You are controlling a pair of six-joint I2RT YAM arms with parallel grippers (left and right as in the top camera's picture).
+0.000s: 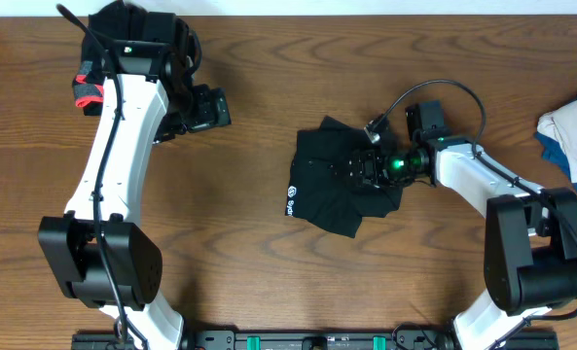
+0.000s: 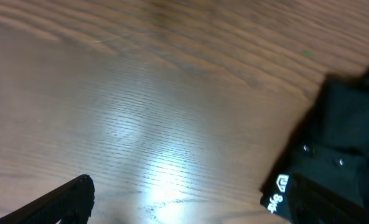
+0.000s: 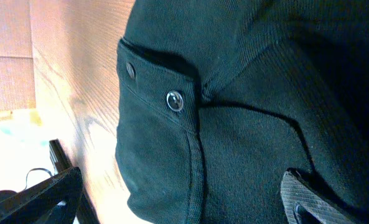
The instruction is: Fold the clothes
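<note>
Soft, floppy black garment (image 1: 332, 190) lies bunched on the counter (image 1: 259, 272). Right gripper (image 1: 366, 167), spread, sits over it; left gripper (image 1: 213, 107), spread too, hangs well apart from it. Likely light: pinch an edge or corner.

1. The table (image 1: 269, 282) is seen to be brown wood with a strong grain; a smooth, semi-gloss finish is shown by the glare on it.
2. The black garment (image 1: 332, 185) is made of matt, finely ribbed cloth with stitched seams.
3. Its button (image 3: 175, 100) is glossy and bright-rimmed.
4. A white logo (image 1: 292, 201) is printed flat on the cloth.
5. The arm shells (image 1: 137, 102) are finished in smooth white plastic.
</note>
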